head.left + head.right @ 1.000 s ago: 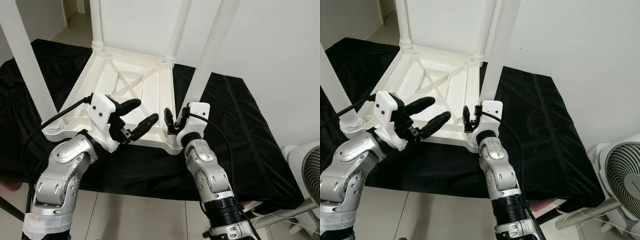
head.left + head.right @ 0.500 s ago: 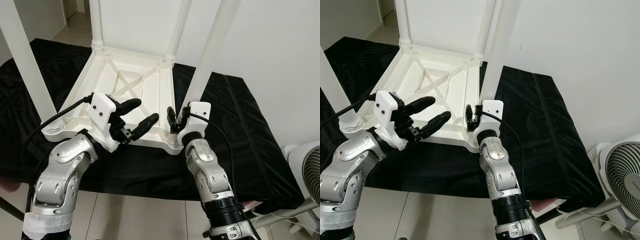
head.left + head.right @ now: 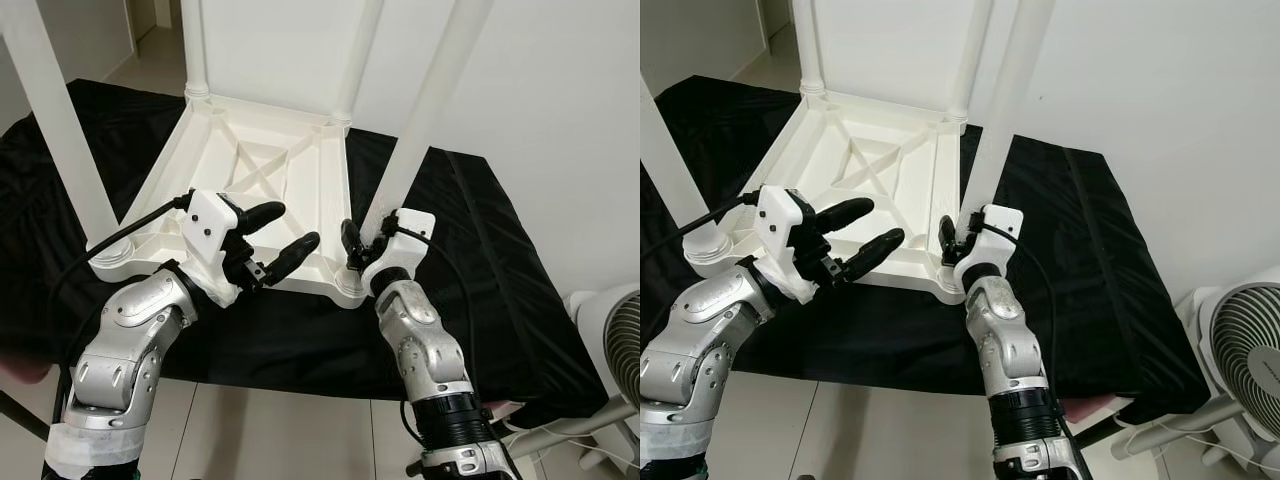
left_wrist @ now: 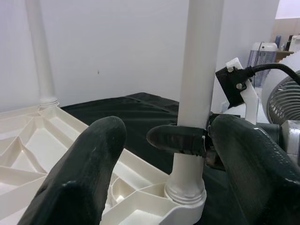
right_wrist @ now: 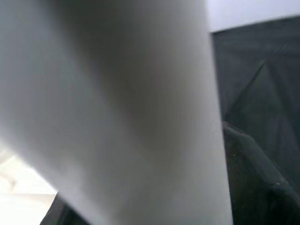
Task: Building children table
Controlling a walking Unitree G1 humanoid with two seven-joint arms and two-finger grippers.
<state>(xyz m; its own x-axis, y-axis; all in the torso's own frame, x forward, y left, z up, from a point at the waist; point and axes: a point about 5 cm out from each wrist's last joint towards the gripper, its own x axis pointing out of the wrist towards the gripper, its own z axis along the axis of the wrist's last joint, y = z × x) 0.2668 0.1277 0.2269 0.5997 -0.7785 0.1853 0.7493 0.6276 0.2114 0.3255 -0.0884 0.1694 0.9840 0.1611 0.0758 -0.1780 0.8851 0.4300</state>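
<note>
Head views: I see the white plastic children's table top (image 3: 255, 170) upside down on the black-draped bench (image 3: 480, 260), all four white tubular legs standing in their corner sockets. Left tool (image 3: 283, 233) hovers spread, empty.

Left wrist view: right tool (image 4: 187, 139) pinches the near-right leg (image 4: 197, 89) just above its socket.

Right wrist view: that leg, blurred. I judge only seating and turning upright remain.

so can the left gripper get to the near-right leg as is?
Probably yes. The left gripper is open, aimed across the upturned table at that leg, nothing between. The right gripper already clamps the leg's base, so grab higher.
</note>
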